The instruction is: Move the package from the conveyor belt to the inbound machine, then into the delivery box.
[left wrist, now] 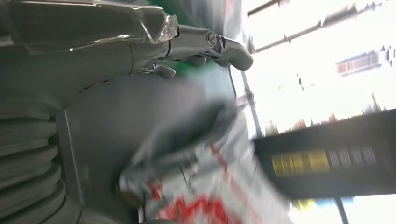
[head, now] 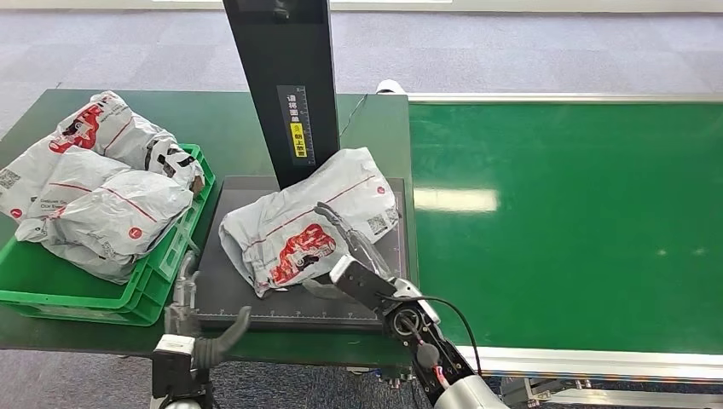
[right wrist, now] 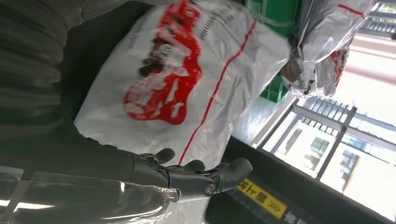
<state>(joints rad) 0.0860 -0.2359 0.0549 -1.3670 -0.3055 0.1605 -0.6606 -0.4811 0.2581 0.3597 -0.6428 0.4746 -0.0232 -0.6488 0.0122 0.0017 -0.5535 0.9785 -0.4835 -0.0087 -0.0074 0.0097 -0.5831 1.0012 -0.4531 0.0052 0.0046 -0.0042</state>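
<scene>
One package (head: 311,221) tilted up on dark plate of inbound machine (head: 223,294), red-printed face up beneath machine's black upright, presumably laid there for scanning; off conveyor belt (head: 563,221) on machine's far side from green delivery box (head: 51,294), latter already heaped with similar parcels. Right hand (head: 345,243) at package's near edge, fingers extended and spread alongside the wrap, apparently holding nothing, contact not certain. Left hand (head: 209,328) low at plate's front corner nearest the box, fingers apart and empty, moving away from package.
</scene>
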